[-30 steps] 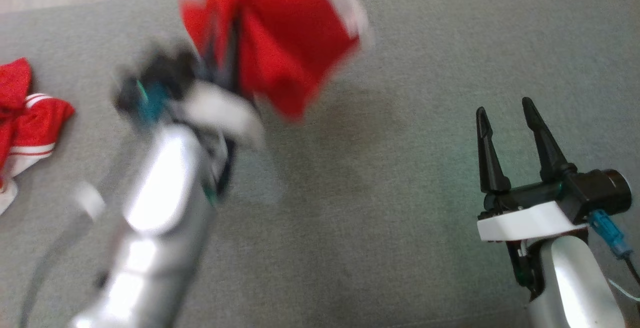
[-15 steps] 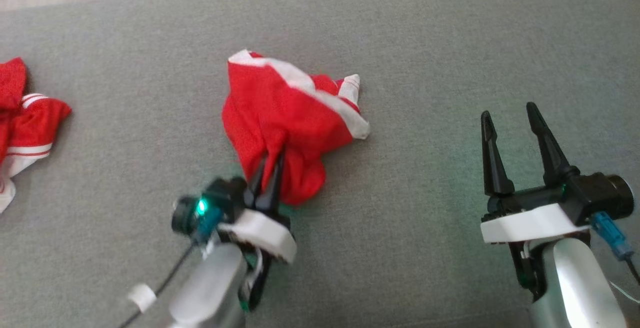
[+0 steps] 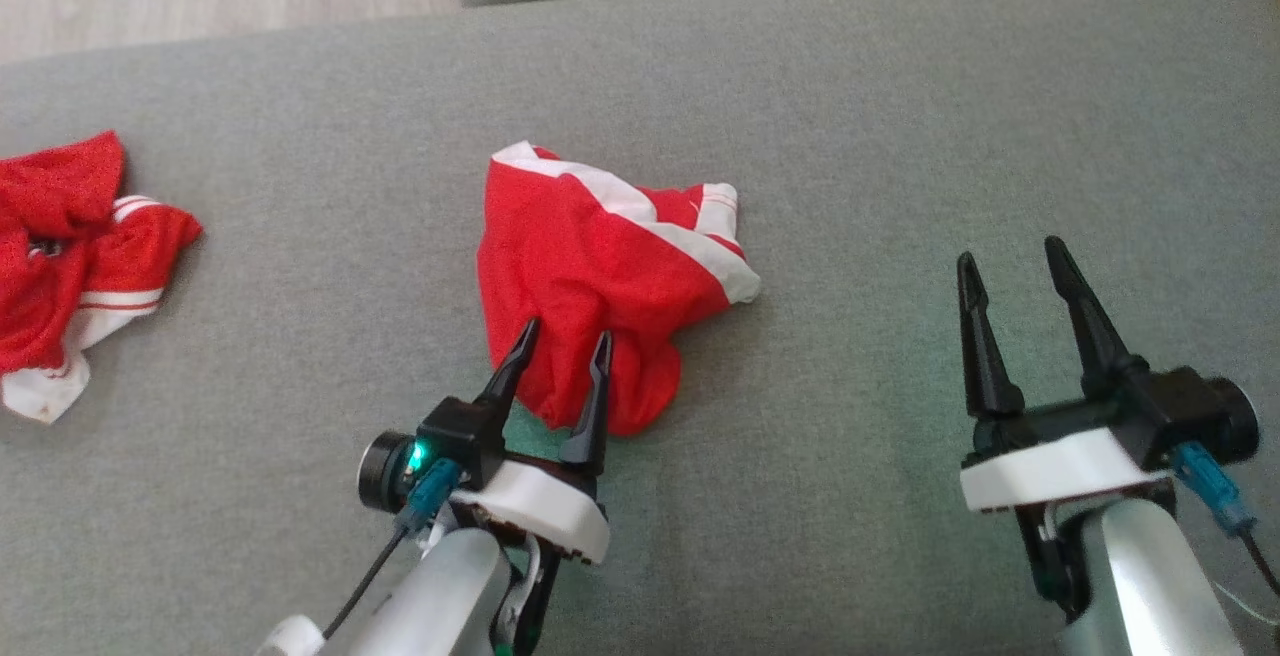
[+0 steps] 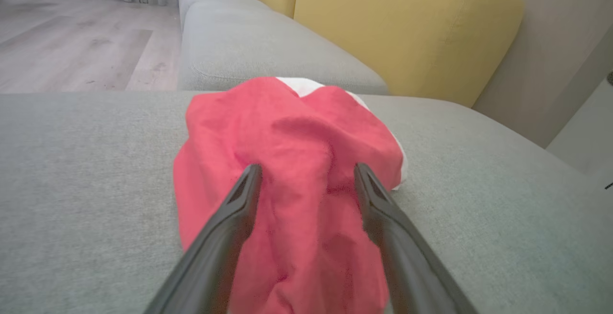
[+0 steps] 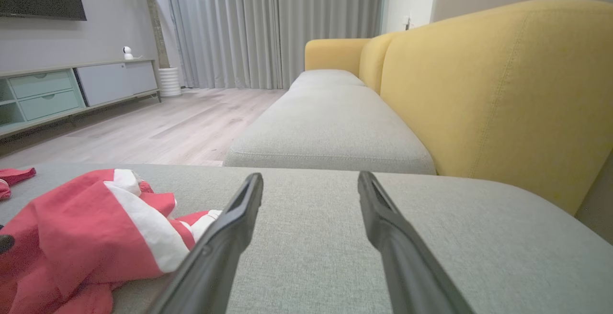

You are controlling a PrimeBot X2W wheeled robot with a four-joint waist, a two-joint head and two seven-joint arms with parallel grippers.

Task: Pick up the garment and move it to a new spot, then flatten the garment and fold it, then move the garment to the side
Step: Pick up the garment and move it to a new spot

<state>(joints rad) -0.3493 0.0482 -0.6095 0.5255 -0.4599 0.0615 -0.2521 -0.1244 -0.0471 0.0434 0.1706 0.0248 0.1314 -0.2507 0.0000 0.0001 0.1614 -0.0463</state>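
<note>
At the far left a second red-and-white cloth (image 3: 70,246) is cut off by the frame edge, so its full shape cannot be told. The left arm (image 3: 440,596) runs out of the bottom of the head view. The near tail of the garment (image 3: 590,266) is partly covered by the fingers of the left gripper (image 3: 566,331). In the left wrist view the cloth's near end drops below the bottom edge. The garment's own folds hide how it is bunched underneath. The right arm (image 3: 1140,576) is cut off at the lower right corner.

The left gripper is released: its two dark fingers stand well apart, one on each side of the garment's near lobe, with red cloth between them. Whether the tips press the cloth or merely lie over it cannot be told. The right gripper (image 3: 1009,250) is also spread wide and holds nothing, above bare grey cushion (image 3: 900,136).

The garment lies crumpled in the middle of the grey cushion, red with a white band across its far right part. It stretches from the left gripper toward the far side. The right gripper is well apart from it, to the right; in the right wrist view the garment lies at the near left. A yellow backrest (image 5: 479,89) rises on the right
</note>
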